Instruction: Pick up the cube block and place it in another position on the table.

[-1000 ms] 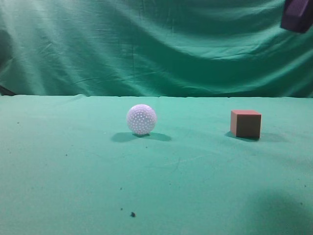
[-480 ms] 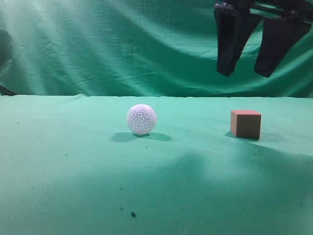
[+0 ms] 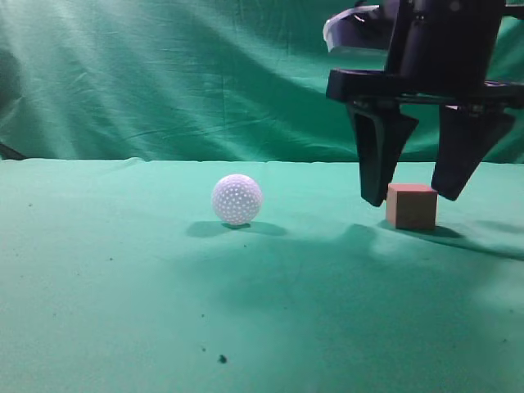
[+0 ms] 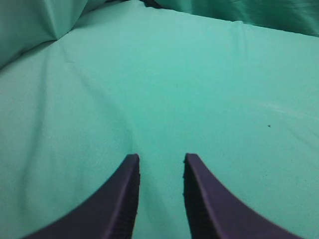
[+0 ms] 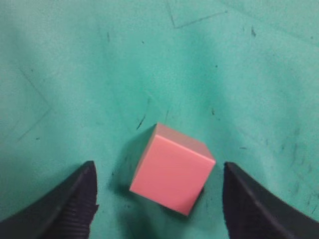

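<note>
Showing exterior view: right gripper (image 3: 411, 196) spread wide, fingertips either side of cube (image 3: 411, 205), not touching it; cube resting on table (image 3: 123, 286), right of centre. Ball (image 3: 237, 199) well apart to cube's left.
Left wrist view: left gripper (image 4: 160, 160) parted, narrow gap, nothing between fingers; bare cloth beneath.
Right wrist view: cube (image 5: 172, 169) between spread fingers (image 5: 70, 201), clear gaps both sides.

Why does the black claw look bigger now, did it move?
Yes. The right gripper has come down from the top of the exterior view toward the table, and its open jaws now stand on either side of the cube block, not touching it.
</note>
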You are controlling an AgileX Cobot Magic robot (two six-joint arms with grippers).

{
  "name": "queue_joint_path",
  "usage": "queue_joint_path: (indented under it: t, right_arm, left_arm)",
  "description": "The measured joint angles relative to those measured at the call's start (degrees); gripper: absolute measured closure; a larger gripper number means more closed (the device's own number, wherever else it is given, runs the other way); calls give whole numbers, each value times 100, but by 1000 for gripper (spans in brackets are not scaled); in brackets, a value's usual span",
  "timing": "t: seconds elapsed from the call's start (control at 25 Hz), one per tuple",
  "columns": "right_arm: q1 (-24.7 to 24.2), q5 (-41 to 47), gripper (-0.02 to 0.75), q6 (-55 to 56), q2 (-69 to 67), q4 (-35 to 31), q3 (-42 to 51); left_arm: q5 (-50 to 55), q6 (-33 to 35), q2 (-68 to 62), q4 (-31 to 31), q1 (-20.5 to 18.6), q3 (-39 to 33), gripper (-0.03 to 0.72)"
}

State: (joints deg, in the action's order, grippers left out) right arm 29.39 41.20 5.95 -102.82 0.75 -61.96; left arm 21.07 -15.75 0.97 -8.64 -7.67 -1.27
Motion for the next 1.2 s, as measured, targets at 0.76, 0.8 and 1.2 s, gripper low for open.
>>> queue_joint_path:
  t: [0.76, 0.8, 1.2]
  right_arm:
    - [-298, 60, 514, 319, -213, 1240, -1609]
    - [-397, 15, 514, 350, -345, 1252, -1671]
    - [-659, -213, 514, 337, -1283, 1107, -2204]
  left_arm:
    - [0, 0, 0, 0, 0, 0, 453]
    - [0, 0, 0, 0, 0, 0, 453]
    - [0, 0, 0, 0, 0, 0, 453]
